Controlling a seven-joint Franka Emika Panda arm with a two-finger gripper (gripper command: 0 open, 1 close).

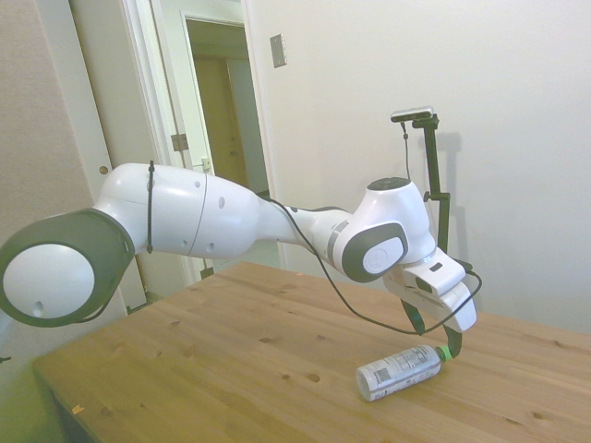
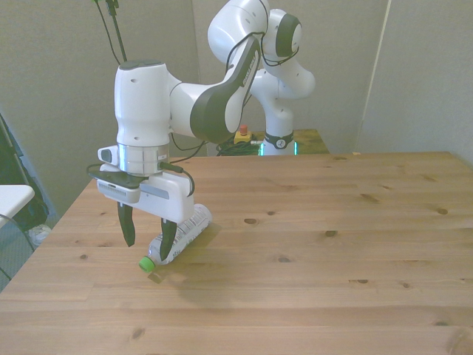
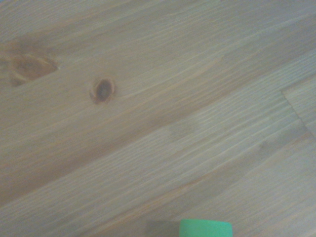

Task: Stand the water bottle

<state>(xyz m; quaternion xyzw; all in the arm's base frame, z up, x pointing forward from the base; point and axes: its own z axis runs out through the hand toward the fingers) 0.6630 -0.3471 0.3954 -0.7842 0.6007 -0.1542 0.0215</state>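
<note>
The water bottle (image 2: 179,234) lies flat on its side on the wooden counter (image 2: 332,244), toward the front view's left. Its long axis runs on a diagonal, with the green cap (image 2: 147,263) pointing toward the counter's near edge in that view and the base pointing away. The body is clear ribbed plastic, round in section, wrapped in a white label (image 1: 392,371) with dark print too small to read.

The end effector (image 2: 148,231) hangs just above the cap end, its two dark fingers (image 2: 126,223) spread wide and pointing down; one falls in front of the bottle's neck in the front view, and nothing is gripped. In the blurry wrist view, only a green sliver of the cap (image 3: 205,228) shows against pale knotty pine planks (image 3: 148,98).
</note>
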